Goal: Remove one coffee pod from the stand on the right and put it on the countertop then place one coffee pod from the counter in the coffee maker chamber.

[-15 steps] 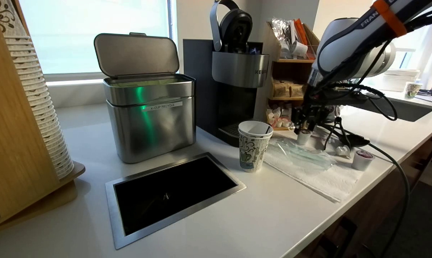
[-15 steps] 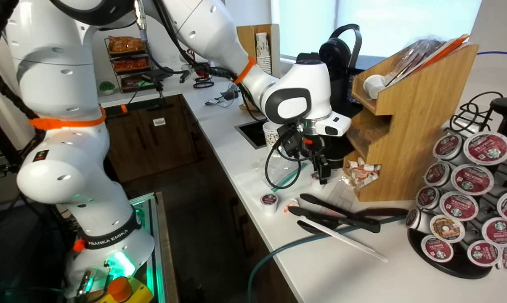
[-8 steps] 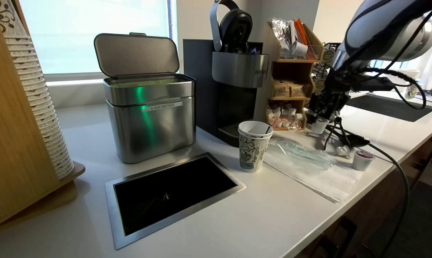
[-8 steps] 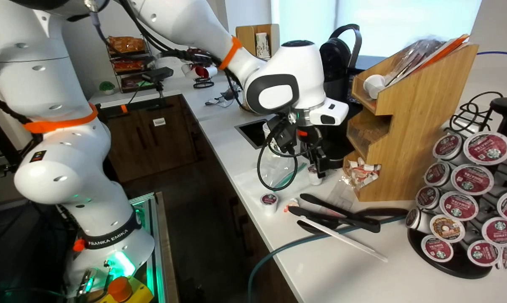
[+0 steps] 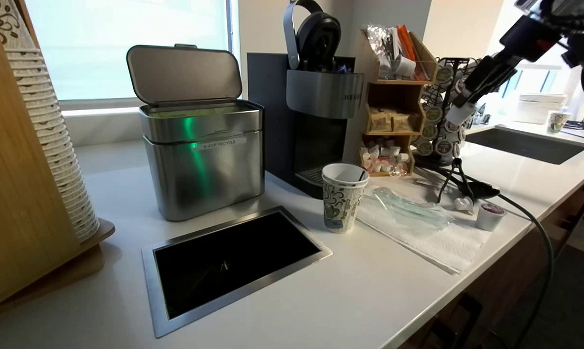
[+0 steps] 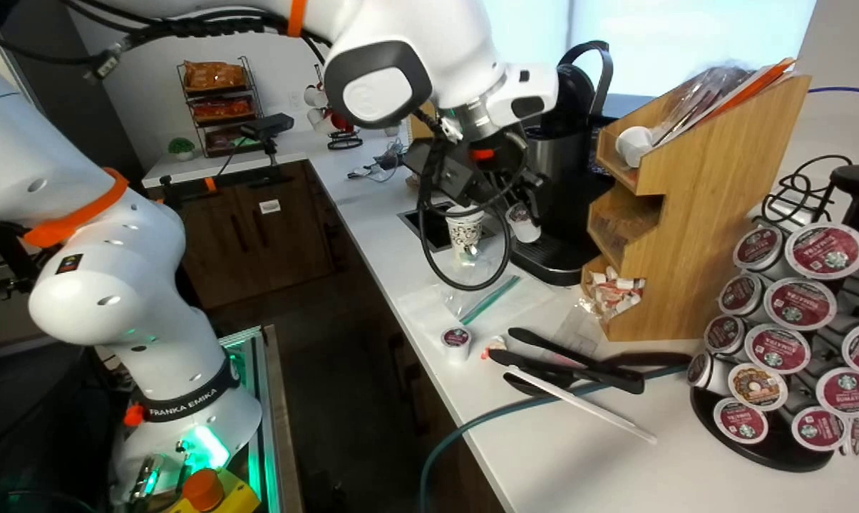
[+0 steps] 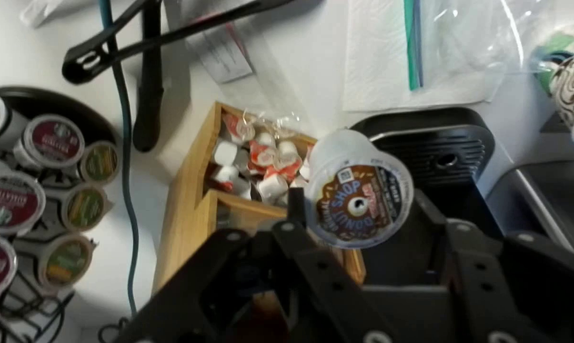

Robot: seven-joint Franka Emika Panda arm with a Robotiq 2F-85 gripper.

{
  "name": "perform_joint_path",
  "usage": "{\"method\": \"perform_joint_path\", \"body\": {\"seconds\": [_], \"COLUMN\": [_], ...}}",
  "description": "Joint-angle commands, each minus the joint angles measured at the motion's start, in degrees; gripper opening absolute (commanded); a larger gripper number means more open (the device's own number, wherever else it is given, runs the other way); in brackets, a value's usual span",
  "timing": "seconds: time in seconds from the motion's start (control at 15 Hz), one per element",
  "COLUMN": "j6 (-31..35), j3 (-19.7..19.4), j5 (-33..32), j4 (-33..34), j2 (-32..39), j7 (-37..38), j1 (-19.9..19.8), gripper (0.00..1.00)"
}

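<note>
Above the tabletop (image 6: 579, 456), clasping a pod (image 7: 356, 190) in the gripper (image 7: 361, 196); likely light, crushable; best pinched just behind the lid (image 7: 356, 207).

1. Office-type kitchenette; coffee corner.
2. On white bench (image 5: 321, 295): coffee maker (image 5: 321, 94); steel bin (image 5: 209, 174) labelled "K-CUP RECYCLE".
3. Stack of paper cups (image 5: 56, 145) in a wooden dispenser (image 5: 10, 169); stand (image 6: 778, 459) loaded with coffee pods (image 6: 800, 311).
4. Sink (image 5: 529, 145) farther along; dark cabinet fronts (image 6: 294, 242) below the bench.

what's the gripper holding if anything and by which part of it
A Donut Shop coffee pod, pinched by opposite sides, at or near its lid rim.
</note>
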Motion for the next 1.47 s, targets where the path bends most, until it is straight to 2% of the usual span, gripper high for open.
{"method": "perform_joint_path", "body": {"seconds": [0.0, 0.07, 0.13, 0.27, 0.53, 0.6, 0.8, 1.0, 1.07, 1.33, 1.4], "j6": [-5.45, -8.53, -3.97, -7.03, -7.44, -6.34, -4.76, -9.49, -12.94, -22.76, -18.67], "j3": [-1.67, -1.04, -2.3, -1.91, -1.84, -1.65, -0.12, 1.48, 1.77, 3.82, 4.79], "j5": [-2.05, -3.77, -2.65, -3.65, -4.03, -3.22, -3.51, -4.71, -4.39, -2.07, -2.78], "j4": [1.01, 3.05, 1.48, 3.1, 3.14, 4.57, 13.12, 22.92, 25.69, 33.74, 29.37], "j2": [-9.4, -10.37, -7.21, -10.13, -10.47, -9.33, -4.36, 0.98, 2.41, 8.65, 5.28], "j7": [-2.4, -1.35, -1.22, -1.04, -1.05, -0.6, -0.58, -0.51, -0.99, -0.93, -1.11], "j1": [2.59, 2.63, 2.91, 3.47, 3.59, 4.17, 7.52, 10.3, 11.27, 11.53, 10.46], "gripper": [0.28, 0.28, 0.53, 0.53, 0.53, 0.28, 0.28, 0.28, 0.28, 0.28, 0.53]}}
